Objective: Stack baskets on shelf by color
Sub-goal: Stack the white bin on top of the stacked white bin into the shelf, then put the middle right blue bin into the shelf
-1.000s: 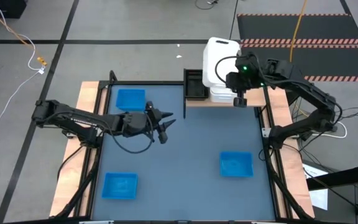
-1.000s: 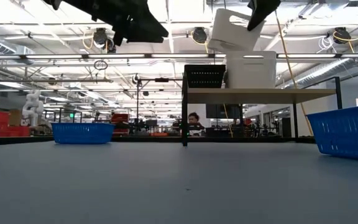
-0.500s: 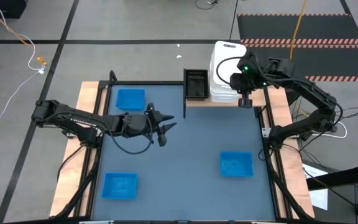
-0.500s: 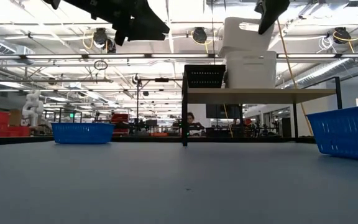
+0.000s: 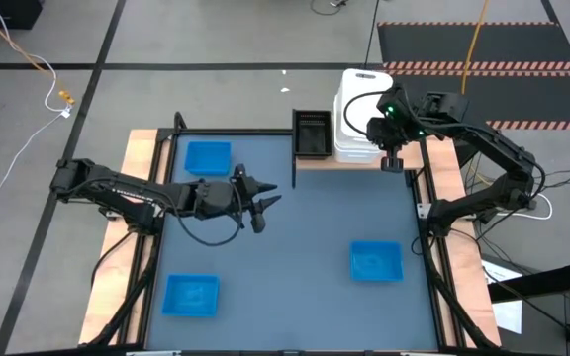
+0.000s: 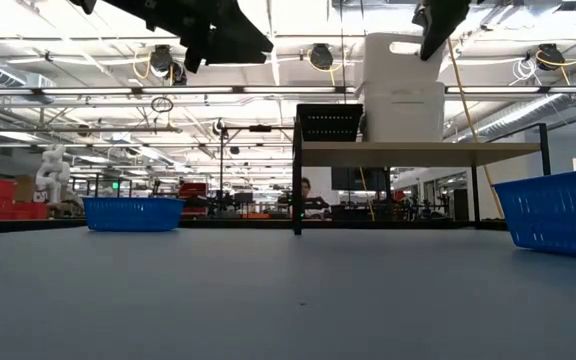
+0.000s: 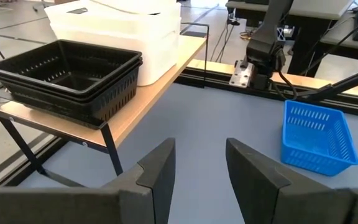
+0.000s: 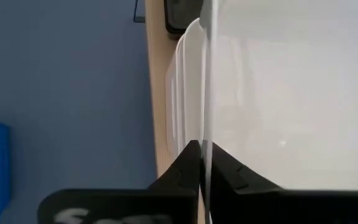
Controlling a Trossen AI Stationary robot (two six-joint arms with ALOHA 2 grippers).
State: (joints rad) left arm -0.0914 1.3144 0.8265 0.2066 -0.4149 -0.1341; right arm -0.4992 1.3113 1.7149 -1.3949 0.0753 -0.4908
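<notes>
Blue baskets [image 5: 376,261]: three on the table, unmoved.
Left gripper [image 5: 265,198]: fingers spread, empty, over the table's middle.
White baskets [image 5: 356,117]: top one now level, held above the stack at shelf [image 5: 327,161]'s middle.
Right gripper [image 8: 201,163]: pinching its rim.
Black basket [image 5: 312,133]: beside the white stack, near the shelf's left edge.

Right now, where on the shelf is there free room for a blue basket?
The shelf has free room on its right part: the black basket fills its left end, the white stack, pinched by the right gripper, fills the middle. Free room is also on the tabletop, between the blue baskets; the left gripper hovers there, open.
</notes>
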